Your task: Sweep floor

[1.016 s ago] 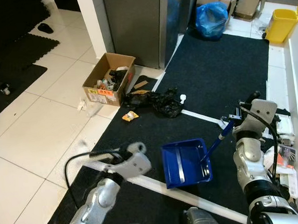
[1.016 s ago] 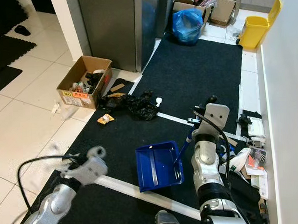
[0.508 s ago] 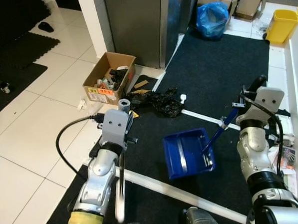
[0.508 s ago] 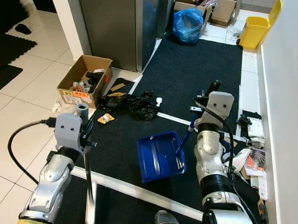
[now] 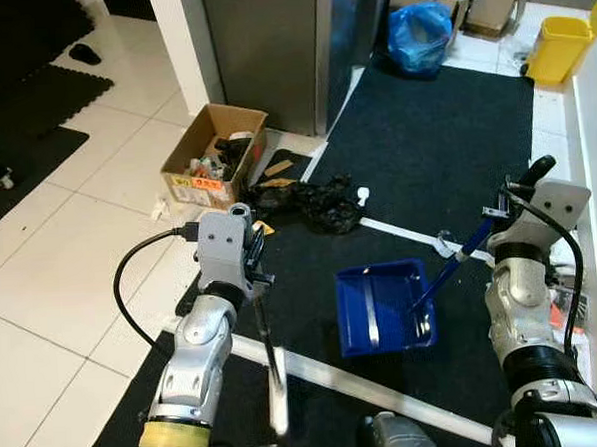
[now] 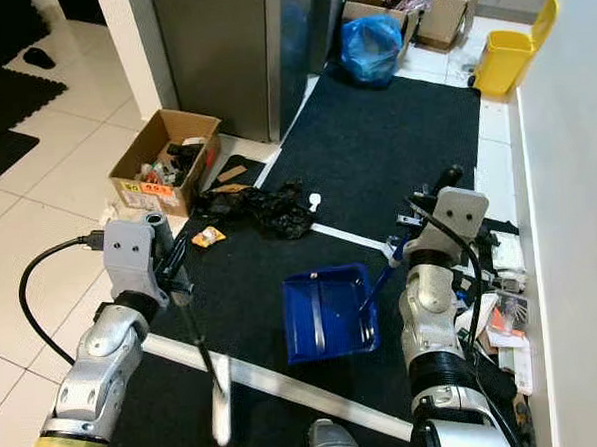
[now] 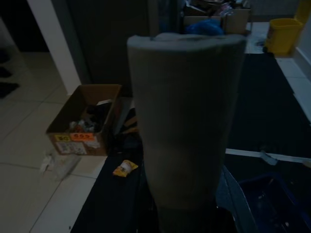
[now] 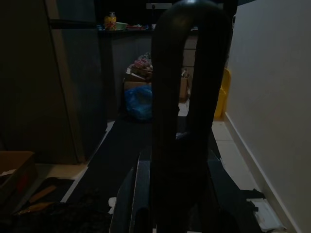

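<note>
A broom [image 5: 271, 370] is held by the left tool [image 5: 248, 248], with the fingers closed around its grey handle top [image 7: 187, 116]. The thin stick slants down toward the robot, and the blurry brush end [image 5: 278, 410] hangs close to the black mat [image 5: 435, 146], just by a white strip [image 5: 367, 392] that lies across it. It looks as if the broom is kept low like this so that dirt can be pushed along the floor. A blue dustpan [image 5: 385, 306] is held by the right tool [image 5: 504, 218], which is closed on the top of its long blue handle [image 5: 451, 271]. The pan is kept low and flat over the mat, open side facing towards the broom, likely so that rubbish can be swept into it. A little farther off, a black crumpled bag [image 5: 317, 202], a small yellow wrapper [image 5: 264, 227] and a small white bit [image 5: 363, 193] lie on the mat, well apart from the pan. This is probably the mess to be swept up. Beside it, on the white tiles, a cardboard box [image 5: 213, 156] full of odds and ends is seen. Farthest away, a blue bag [image 5: 421, 37] and a yellow bin [image 5: 558, 48] are standing.
</note>
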{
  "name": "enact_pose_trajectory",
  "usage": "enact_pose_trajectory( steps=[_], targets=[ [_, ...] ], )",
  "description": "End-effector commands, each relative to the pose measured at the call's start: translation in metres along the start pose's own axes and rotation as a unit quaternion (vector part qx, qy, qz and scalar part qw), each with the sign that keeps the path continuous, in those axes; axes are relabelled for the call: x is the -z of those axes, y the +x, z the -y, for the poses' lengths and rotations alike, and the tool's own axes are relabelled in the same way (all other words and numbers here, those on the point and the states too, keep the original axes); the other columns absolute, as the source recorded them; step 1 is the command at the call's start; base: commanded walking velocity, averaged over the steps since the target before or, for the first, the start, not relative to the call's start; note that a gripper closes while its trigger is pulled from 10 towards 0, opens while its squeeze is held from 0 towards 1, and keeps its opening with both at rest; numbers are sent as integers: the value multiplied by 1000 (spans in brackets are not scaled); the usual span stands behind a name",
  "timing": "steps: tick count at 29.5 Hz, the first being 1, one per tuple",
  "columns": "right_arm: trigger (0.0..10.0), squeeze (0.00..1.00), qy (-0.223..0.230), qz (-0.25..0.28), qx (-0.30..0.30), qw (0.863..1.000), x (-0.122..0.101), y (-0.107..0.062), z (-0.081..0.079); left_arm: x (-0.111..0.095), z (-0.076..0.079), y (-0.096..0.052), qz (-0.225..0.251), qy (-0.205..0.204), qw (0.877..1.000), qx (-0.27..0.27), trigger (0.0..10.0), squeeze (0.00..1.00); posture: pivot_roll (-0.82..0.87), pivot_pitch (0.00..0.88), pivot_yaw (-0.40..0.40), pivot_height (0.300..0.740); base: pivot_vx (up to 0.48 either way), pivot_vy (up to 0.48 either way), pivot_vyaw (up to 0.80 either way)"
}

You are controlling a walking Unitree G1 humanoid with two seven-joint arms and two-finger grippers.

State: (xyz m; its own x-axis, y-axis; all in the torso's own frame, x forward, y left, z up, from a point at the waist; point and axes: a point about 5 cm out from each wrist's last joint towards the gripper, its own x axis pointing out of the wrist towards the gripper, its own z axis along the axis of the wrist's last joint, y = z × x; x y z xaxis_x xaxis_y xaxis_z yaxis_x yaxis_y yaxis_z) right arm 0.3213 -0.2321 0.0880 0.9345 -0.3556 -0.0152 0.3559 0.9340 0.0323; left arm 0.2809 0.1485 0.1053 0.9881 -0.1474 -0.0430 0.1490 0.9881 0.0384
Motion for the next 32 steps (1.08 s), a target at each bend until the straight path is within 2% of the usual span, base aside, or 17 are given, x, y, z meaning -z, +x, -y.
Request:
enact_pose_trajectory(
  steps=[1,18,28,32],
  targets=[
    [10000,0,8,6,0,1000,-1,0,-1,-4,-2,2,6,-5,1000,-10,10000,0,110,45,-13,694,281,0,0],
    [10000,0,13,-4,-6,1000,3,-1,-3,-4,-2,4,-2,-4,1000,-22,10000,0,114,55,-14,694,452,0,0],
    [10000,0,17,-10,-2,1000,4,-1,-1,-4,-2,4,-4,-4,1000,-21,10000,0,113,58,-12,694,464,0,-779],
    [10000,0,14,-12,3,1000,4,-1,2,-3,-1,4,-6,-3,1000,-20,10000,0,111,59,-11,694,383,0,-100]
  ],
)
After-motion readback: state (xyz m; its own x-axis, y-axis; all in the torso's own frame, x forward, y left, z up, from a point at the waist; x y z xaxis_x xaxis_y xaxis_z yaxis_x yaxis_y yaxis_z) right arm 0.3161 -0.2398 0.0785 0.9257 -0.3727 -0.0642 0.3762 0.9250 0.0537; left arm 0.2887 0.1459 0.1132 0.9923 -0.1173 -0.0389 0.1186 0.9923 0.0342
